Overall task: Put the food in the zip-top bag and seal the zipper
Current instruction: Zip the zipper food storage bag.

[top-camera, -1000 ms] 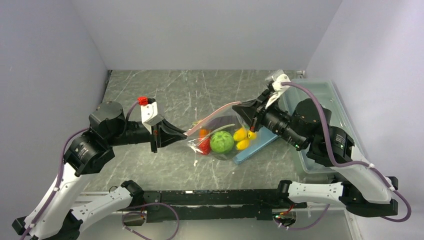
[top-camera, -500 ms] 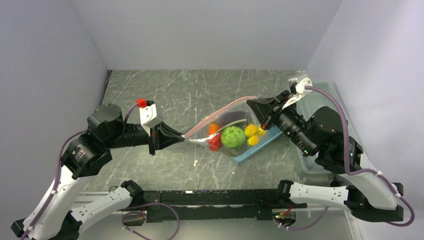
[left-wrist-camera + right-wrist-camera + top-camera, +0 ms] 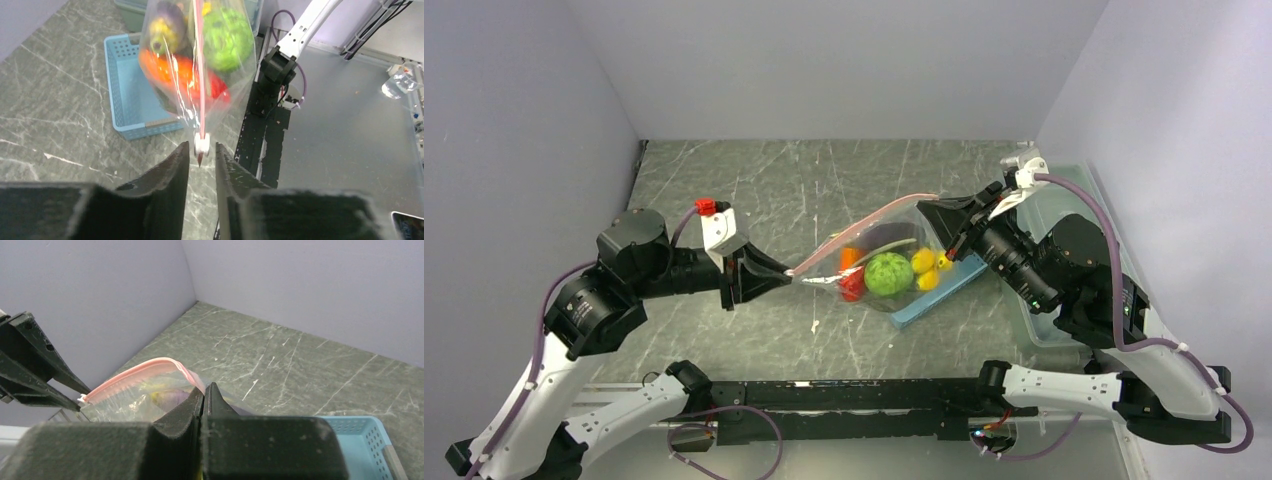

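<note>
The clear zip-top bag [image 3: 876,290] hangs stretched between both grippers, high over the table. Inside it is the food: a green melon [image 3: 889,273], yellow bananas [image 3: 925,262], an orange carrot [image 3: 849,258] and a purple eggplant [image 3: 886,239]. The pink zipper [image 3: 864,224] runs along the top edge, its two sides together. My right gripper [image 3: 927,210] is shut on the bag's right top corner [image 3: 197,382]. My left gripper [image 3: 201,145] stands slightly open at the zipper's left end. The white slider [image 3: 202,143] sits between its tips with a small gap on each side.
A light-blue basket [image 3: 941,285] lies on the table under the bag's right side. A large clear box [image 3: 1074,200] stands along the right wall. The black arm rail [image 3: 844,395] runs across the near edge.
The right arm pulled the bag rightward and stretched the zipper line, then held still. The left jaws, shut on the slider end before, have parted a little.
</note>
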Tool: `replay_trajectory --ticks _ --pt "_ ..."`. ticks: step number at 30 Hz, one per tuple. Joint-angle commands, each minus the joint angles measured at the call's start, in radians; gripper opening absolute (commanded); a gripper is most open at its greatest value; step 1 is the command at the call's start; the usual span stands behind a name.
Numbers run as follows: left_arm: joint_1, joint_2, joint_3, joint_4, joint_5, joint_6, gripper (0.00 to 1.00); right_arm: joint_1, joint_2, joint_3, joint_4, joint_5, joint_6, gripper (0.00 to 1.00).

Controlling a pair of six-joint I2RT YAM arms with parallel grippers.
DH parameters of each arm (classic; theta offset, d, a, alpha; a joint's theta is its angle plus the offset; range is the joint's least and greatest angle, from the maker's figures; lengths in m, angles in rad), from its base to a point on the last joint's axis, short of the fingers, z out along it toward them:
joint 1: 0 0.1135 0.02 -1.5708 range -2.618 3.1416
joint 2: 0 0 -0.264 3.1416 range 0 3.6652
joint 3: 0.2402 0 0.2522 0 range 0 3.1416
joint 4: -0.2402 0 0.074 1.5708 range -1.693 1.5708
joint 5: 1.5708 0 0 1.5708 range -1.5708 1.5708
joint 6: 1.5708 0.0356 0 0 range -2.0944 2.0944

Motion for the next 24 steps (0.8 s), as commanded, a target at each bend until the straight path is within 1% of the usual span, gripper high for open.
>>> replay_trajectory --ticks 1,3,5,7,8,9,16,24 --pt "-0.003 -0.014 0.012 -0.036 -0.035 0.005 0.42 -0.008 -0.022 0.035 0.115 0.023 -0.001 0.00" --pt "-0.002 -0.014 0.022 -0.031 -0.057 0.004 0.55 -0.008 -0.016 0.040 0.107 0.010 -0.003 0.00" --pt "-0.003 -0.007 0.039 -0.026 -0.096 0.005 0.79 -0.008 -0.006 0.050 0.096 -0.010 -0.009 0.00" --pt "-0.002 0.005 0.063 -0.017 -0.128 0.011 0.89 -0.008 0.011 0.069 0.070 -0.030 -0.011 0.00" --pt "-0.003 0.011 0.077 -0.014 -0.141 0.016 0.97 -0.008 0.022 0.080 0.058 -0.042 -0.012 0.00" --pt "-0.003 0.019 0.090 -0.007 -0.154 0.020 0.99 -0.008 0.031 0.087 0.048 -0.050 -0.014 0.00" --pt "-0.003 0.081 0.186 0.028 -0.190 0.071 1.00 -0.008 0.058 0.108 0.017 -0.100 -0.022 0.00" --pt "-0.002 0.153 0.285 0.010 -0.166 0.164 1.00 -0.008 0.090 0.124 -0.019 -0.163 -0.031 0.00"
